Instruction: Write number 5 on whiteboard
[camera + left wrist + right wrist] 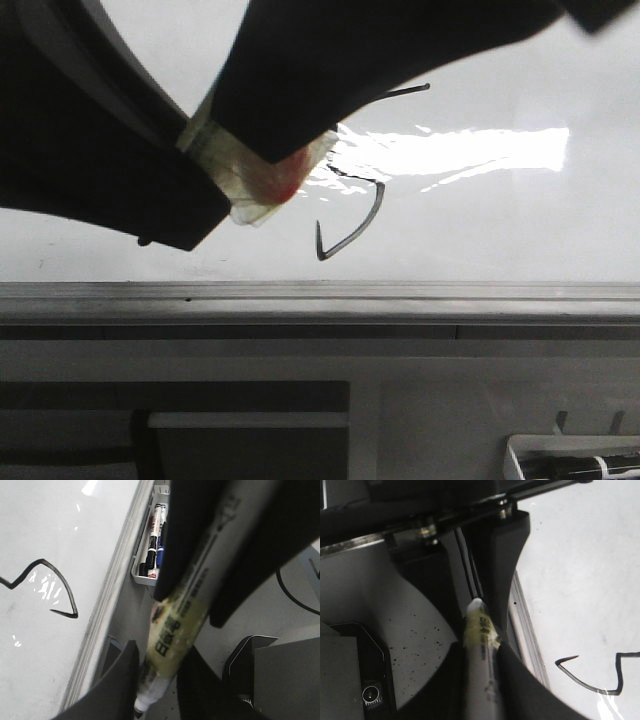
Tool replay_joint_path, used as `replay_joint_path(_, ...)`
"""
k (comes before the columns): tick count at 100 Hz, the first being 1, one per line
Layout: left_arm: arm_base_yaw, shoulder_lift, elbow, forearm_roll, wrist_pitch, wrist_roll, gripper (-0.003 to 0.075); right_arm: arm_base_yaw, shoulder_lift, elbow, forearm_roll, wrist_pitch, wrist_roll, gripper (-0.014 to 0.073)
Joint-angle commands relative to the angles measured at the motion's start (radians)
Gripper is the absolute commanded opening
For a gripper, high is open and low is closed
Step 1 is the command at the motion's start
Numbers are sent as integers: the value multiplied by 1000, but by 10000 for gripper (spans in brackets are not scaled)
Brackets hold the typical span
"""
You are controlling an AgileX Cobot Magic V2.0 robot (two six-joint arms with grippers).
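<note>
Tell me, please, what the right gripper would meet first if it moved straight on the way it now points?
Most likely the left gripper, close ahead on the same marker; the whiteboard lies off to one side.

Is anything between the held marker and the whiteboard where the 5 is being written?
Nothing visible does. The whiteboard around the number 5 shows only glare, and the taped marker sits right beside the strokes.
</note>
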Motion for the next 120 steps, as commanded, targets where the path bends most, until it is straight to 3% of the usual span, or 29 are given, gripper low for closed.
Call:
replay_joint_path(1,-1,-3,-35,-42,-67,-41,-20,3,-20,-28,2,-71,-11,-69)
replay_joint_path(13,-1,-3,-35,-42,-67,-41,-20,3,-18,-28,2,-64,-7,-67)
replay_joint_path(22,-1,-3,-35,-42,-67,-41,-20,-6,-18,-28,-4,-38,-7,-13)
replay_joint_path(29,-1,-3,-35,-42,-67,-41,-20,-20,-18,-28,-4,-15,-4,88)
replay_joint_path(46,-1,-2,-35,-42,-75,-52,-20,-60,-63,-28,-4,-46,93,438)
replay_joint_path(54,6,5,-35,-43,-112,-138,-20,-63,-107,-28,-9,-63,98,510)
replay_joint_path(64,34,21,-31,-43,-175,-287,-20,-63,-173,-28,-30,-67,113,474)
replay_joint_path(71,57,32,-19,-43,-241,-402,-20,-63,-219,-28,-77,-58,194,377)
replay_joint_path(87,75,61,18,-43,-418,-601,-20,-63,-308,-28,-177,-9,316,-74)
replay_joint_path(120,75,216,20,-207,-642,-608,-21,-63,-402,-28,-224,76,413,-50)
